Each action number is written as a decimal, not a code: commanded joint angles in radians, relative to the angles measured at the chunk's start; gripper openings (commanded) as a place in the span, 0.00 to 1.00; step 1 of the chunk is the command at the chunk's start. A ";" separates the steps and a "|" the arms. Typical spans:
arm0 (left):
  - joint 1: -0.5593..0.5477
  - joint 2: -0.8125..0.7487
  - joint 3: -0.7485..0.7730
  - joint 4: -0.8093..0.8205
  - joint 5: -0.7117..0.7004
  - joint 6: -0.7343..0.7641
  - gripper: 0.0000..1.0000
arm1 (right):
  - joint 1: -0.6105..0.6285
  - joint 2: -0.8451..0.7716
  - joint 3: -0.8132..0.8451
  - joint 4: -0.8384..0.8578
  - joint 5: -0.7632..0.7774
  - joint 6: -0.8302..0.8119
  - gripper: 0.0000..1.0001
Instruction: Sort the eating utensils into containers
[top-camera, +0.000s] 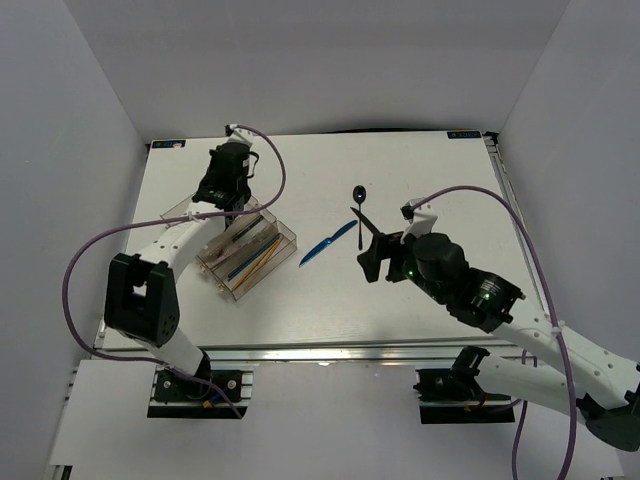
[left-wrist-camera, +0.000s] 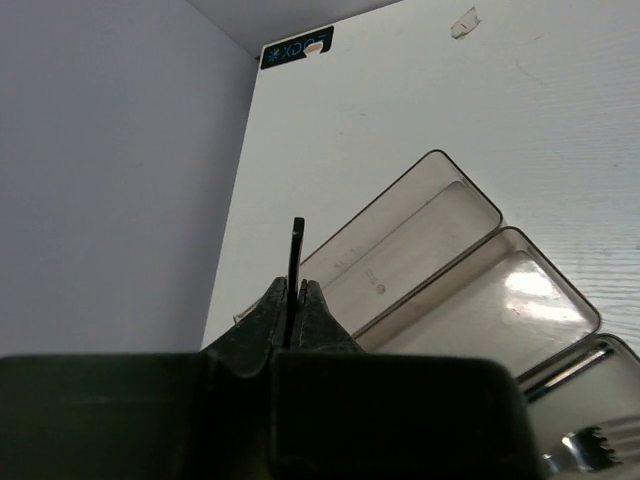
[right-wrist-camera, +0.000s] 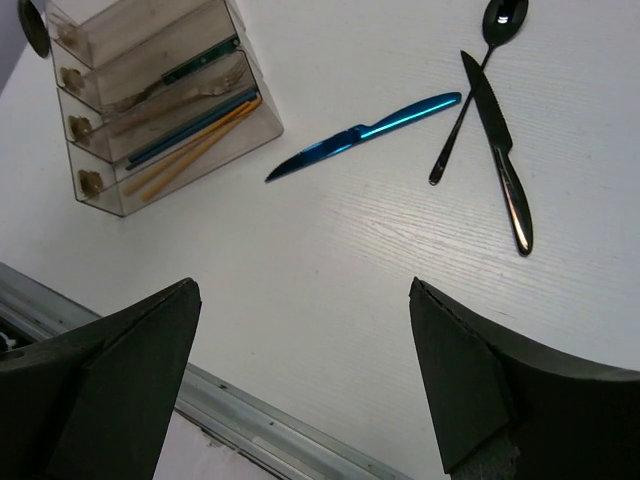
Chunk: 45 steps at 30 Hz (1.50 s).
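The clear tray (top-camera: 268, 270) lies at the left of the table, with orange sticks (right-wrist-camera: 190, 155), a blue stick and a silver fork (left-wrist-camera: 585, 445) in its compartments. My left gripper (left-wrist-camera: 294, 290) hangs over the tray's far end, shut on a thin black utensil (left-wrist-camera: 297, 250) that stands up between the pads; two bare compartments (left-wrist-camera: 430, 285) lie beneath it. A blue knife (top-camera: 328, 243) lies on the table mid-way. Right of it a black spoon (right-wrist-camera: 480, 70) and a black knife (right-wrist-camera: 500, 150) lie crossed. My right gripper (right-wrist-camera: 302, 285) hovers open over bare table, nearer than these, holding nothing.
A metal rail (right-wrist-camera: 250, 420) runs along the table's near edge, just below the right gripper. White walls close in the left, back and right sides. A purple cable (top-camera: 270, 160) loops over the left arm near the back wall.
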 joint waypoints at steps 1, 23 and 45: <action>0.006 0.015 -0.026 0.208 0.037 0.235 0.00 | -0.004 -0.047 -0.016 -0.038 0.032 -0.047 0.89; 0.052 0.112 -0.254 0.403 0.172 0.237 0.14 | -0.002 -0.110 0.001 -0.056 0.037 -0.071 0.89; 0.052 -0.283 -0.190 0.090 0.152 -0.103 0.98 | -0.025 0.352 0.165 -0.056 0.008 -0.038 0.90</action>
